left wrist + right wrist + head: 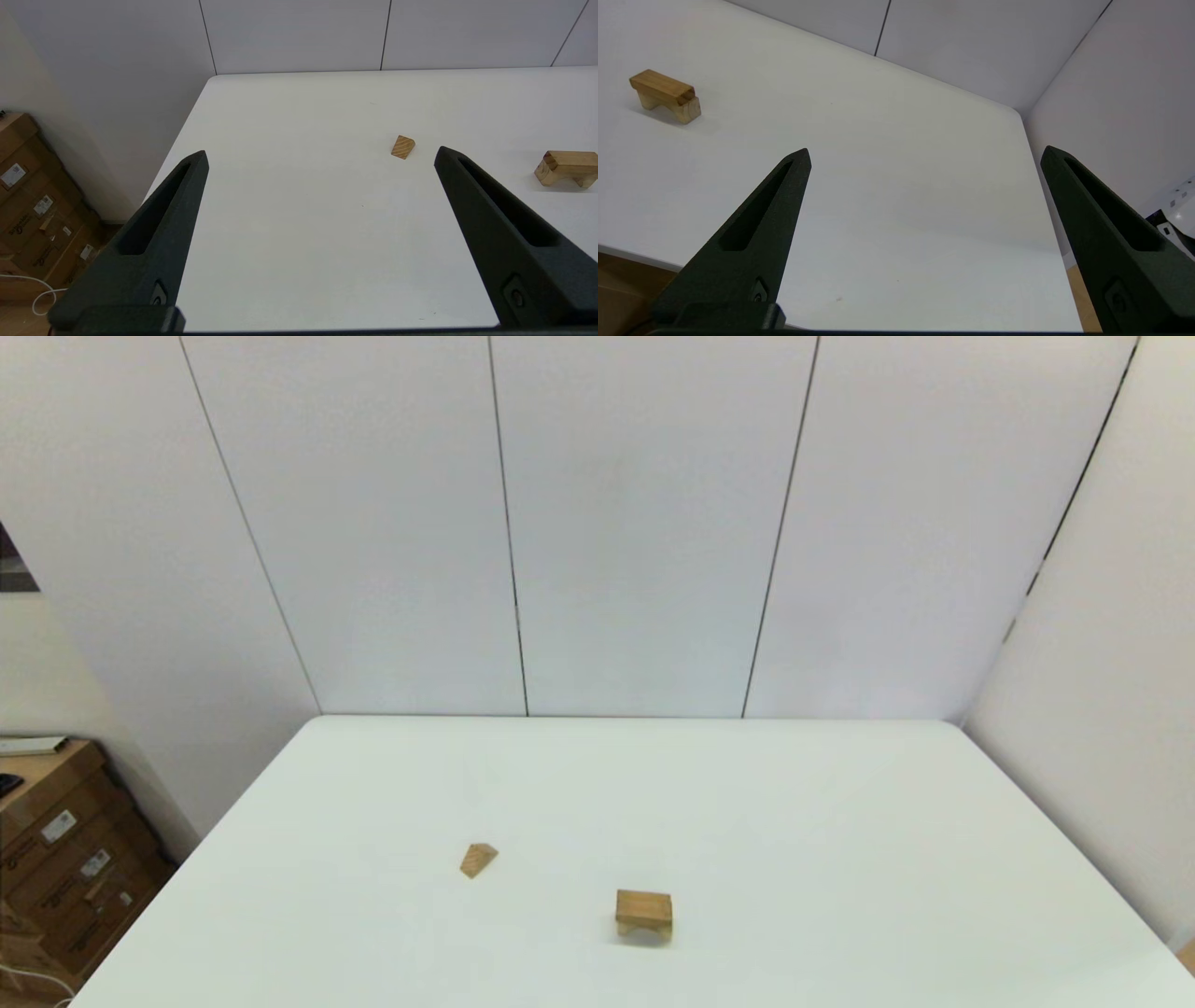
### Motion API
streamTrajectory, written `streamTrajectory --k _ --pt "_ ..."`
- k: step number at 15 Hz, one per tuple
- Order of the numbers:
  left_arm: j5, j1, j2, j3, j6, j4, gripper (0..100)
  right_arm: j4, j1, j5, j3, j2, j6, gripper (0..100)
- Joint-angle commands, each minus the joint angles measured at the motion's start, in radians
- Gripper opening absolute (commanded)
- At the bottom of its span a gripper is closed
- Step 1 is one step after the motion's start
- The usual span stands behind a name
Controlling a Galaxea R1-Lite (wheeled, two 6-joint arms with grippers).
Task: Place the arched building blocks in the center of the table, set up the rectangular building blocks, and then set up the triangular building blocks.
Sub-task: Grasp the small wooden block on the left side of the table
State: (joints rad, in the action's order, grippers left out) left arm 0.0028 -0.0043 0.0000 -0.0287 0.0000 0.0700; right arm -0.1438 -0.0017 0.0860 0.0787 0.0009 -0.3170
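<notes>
Arched block (643,917) stood near the tabletop's (840,821) front middle, the rectangular slab (643,902) already lying across it. Farther back to the left sat the triangular block (478,860), probably light, stiff and smooth-faced; gripping its flat ends seemed safest. Left hand (320,156) and right hand (924,154) hung back, both spread wide and empty.

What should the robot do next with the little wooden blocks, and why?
Probably move the left pincer toward the triangle block to grasp it. The flat block already sits on the arch block near the table's middle, and the triangle lies apart on the robot's left. Both pincers hang open, holding nothing; the right pincer is farther off.
</notes>
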Motion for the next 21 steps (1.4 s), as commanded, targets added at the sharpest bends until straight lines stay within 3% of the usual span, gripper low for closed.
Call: streamTrajectory --k 1,6,10,13,21 --pt "0.000 0.000 0.000 0.000 0.000 0.001 100 0.001 0.000 0.000 -0.002 -0.001 -0.007 100" --pt "0.000 0.000 0.000 0.001 0.000 0.001 100 0.007 0.000 -0.006 -0.007 -0.001 0.018 100" --pt "0.000 0.000 0.002 0.000 0.000 0.001 100 0.102 0.000 -0.045 -0.060 -0.001 0.237 100" --pt "0.000 0.000 0.002 0.001 0.000 0.001 100 0.116 0.000 -0.057 -0.068 -0.001 0.288 100" --pt "0.000 0.000 0.002 0.000 0.000 0.001 100 0.116 0.000 -0.071 -0.068 -0.001 0.300 100"
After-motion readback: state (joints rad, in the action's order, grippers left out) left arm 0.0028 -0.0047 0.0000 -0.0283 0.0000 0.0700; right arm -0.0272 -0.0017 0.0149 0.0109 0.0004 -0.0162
